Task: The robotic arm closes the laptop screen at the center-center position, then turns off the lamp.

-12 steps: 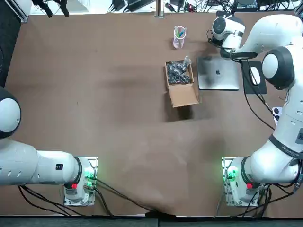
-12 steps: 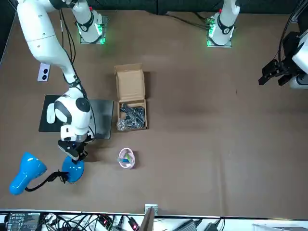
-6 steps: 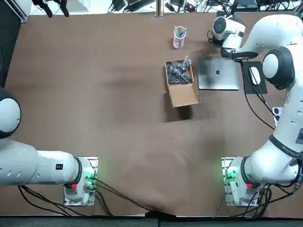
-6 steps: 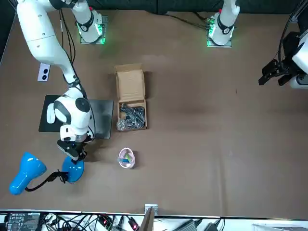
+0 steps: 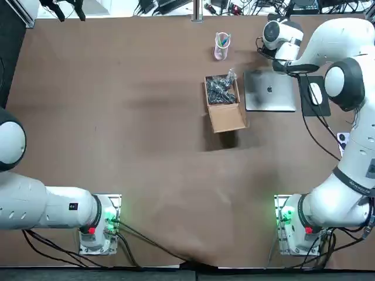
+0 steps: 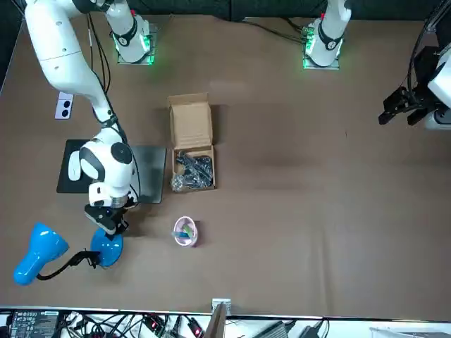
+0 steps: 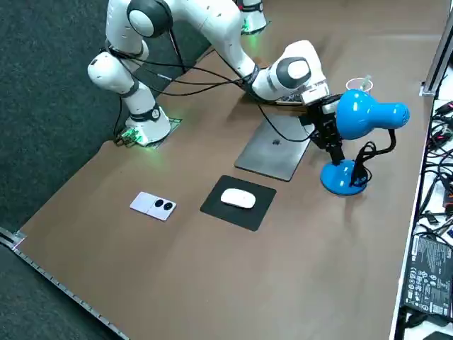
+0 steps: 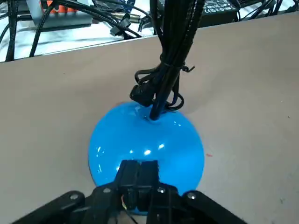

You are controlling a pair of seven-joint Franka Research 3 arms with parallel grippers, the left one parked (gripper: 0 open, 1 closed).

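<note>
The silver laptop (image 5: 269,91) lies shut flat on the table, also seen in the right side view (image 7: 276,145). Beyond it stands the blue desk lamp, its round base (image 8: 147,140) on the table and its head (image 7: 368,113) hanging off to the side on a black gooseneck. My right gripper (image 8: 138,170) is shut, fingers pressed together with nothing between them, their tips down on the near part of the lamp base (image 6: 106,248). From the side the gripper (image 7: 336,152) points down at the base (image 7: 343,177).
An open cardboard box (image 5: 222,102) of dark parts sits left of the laptop, with a pink cup (image 5: 222,45) behind it. A white mouse (image 7: 238,200) rests on a black pad, and a small white switch box (image 7: 154,205) lies nearby. Cables crowd the far table edge.
</note>
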